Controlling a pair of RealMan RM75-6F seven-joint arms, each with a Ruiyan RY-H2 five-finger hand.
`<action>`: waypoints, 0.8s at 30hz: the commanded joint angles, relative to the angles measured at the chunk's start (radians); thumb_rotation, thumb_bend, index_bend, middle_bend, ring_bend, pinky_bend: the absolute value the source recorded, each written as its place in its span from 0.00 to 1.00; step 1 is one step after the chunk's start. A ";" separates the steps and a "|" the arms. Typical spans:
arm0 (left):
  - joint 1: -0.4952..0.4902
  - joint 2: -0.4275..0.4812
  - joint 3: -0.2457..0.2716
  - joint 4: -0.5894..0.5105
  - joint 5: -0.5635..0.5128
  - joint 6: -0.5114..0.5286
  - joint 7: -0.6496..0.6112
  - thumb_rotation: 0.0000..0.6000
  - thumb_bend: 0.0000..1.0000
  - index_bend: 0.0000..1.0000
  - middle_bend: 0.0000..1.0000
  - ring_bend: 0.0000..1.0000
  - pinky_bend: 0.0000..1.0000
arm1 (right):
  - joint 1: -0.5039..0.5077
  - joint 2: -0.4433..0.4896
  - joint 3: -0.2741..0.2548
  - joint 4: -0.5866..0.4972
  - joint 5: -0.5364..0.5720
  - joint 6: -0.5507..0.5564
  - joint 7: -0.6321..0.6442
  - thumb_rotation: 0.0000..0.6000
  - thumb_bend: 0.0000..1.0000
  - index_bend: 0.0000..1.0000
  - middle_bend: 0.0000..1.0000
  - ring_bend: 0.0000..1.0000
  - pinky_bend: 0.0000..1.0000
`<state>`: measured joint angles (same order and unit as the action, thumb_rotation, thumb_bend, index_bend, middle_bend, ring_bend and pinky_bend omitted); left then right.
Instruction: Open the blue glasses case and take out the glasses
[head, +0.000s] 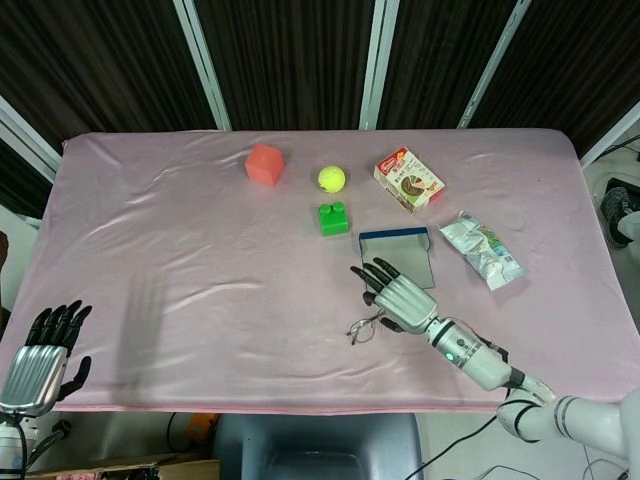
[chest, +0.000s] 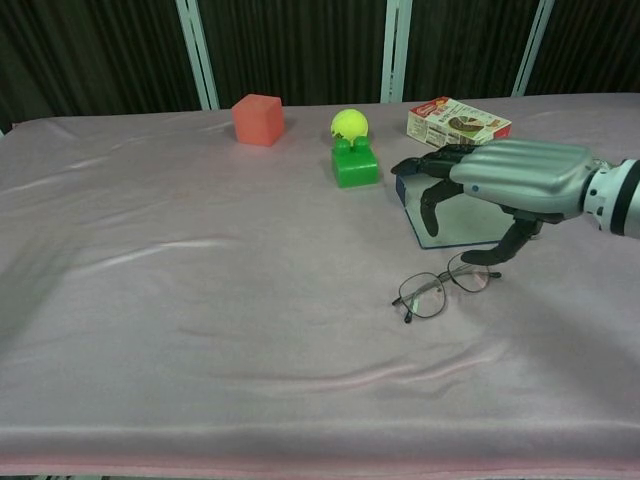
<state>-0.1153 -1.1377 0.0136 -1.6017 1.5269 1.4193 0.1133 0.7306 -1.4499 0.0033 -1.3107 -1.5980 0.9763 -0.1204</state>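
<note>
The blue glasses case (head: 404, 256) lies flat on the pink cloth with its grey inside up; in the chest view the case (chest: 462, 226) is partly hidden behind my right hand. The thin-framed glasses (head: 359, 329) lie on the cloth just in front of the case, outside it. My right hand (head: 396, 296) hovers palm down over them with its fingers spread and nothing held. From the chest, the right hand (chest: 515, 177) has its thumb pointing down close to the right lens of the glasses (chest: 426, 297). My left hand (head: 40, 357) hovers at the table's front left corner, fingers apart, empty.
Behind the case stand a green block (head: 334, 217), a yellow ball (head: 331, 178) and a red cube (head: 265, 164). A snack box (head: 408, 180) and a snack bag (head: 482, 250) lie to the right. The table's left half is bare pink cloth (head: 170, 250).
</note>
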 joint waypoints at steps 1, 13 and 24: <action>0.000 0.000 0.001 0.001 0.001 -0.001 -0.001 1.00 0.44 0.00 0.02 0.00 0.00 | -0.002 -0.014 -0.007 0.018 -0.002 -0.007 0.007 1.00 0.42 0.58 0.00 0.00 0.00; -0.001 0.000 0.000 0.000 -0.002 -0.004 0.002 1.00 0.44 0.00 0.02 0.00 0.00 | 0.011 -0.080 -0.022 0.106 -0.015 -0.034 0.035 1.00 0.44 0.61 0.01 0.00 0.00; 0.000 0.001 0.000 0.002 -0.002 -0.002 -0.003 1.00 0.44 0.00 0.03 0.00 0.00 | 0.016 -0.113 -0.023 0.151 -0.010 -0.045 0.037 1.00 0.46 0.63 0.02 0.00 0.00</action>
<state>-0.1148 -1.1365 0.0132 -1.6000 1.5245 1.4175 0.1105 0.7453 -1.5595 -0.0202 -1.1632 -1.6096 0.9343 -0.0851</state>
